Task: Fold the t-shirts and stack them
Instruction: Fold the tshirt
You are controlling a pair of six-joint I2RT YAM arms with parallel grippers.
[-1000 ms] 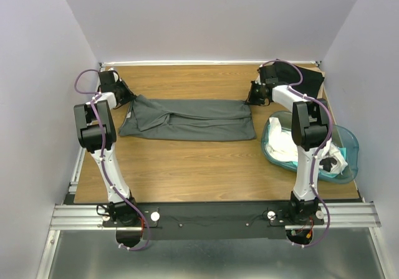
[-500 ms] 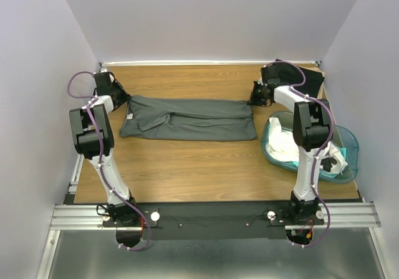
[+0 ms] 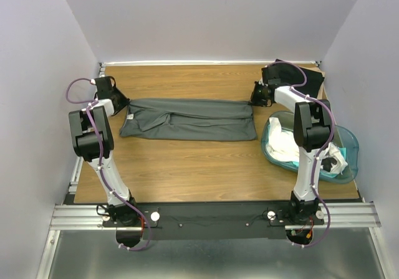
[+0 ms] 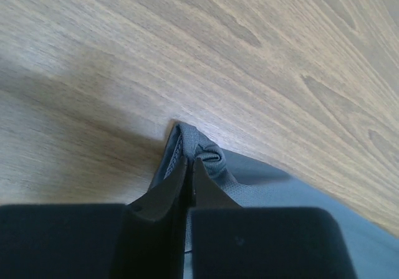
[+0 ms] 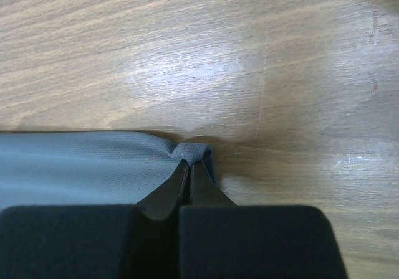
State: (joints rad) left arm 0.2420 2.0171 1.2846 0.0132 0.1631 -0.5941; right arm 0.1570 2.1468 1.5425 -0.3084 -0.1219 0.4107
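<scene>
Right gripper point(image 5: 189, 167) is clamping a corner of the grey shirt point(image 3: 187, 118); left gripper point(image 4: 189, 164), another corner. I'm aiming for even, low tension.

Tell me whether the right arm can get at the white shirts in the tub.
Probably not yet: the right gripper is shut on a corner of the grey t-shirt, though the tub beside it stands open.
</scene>
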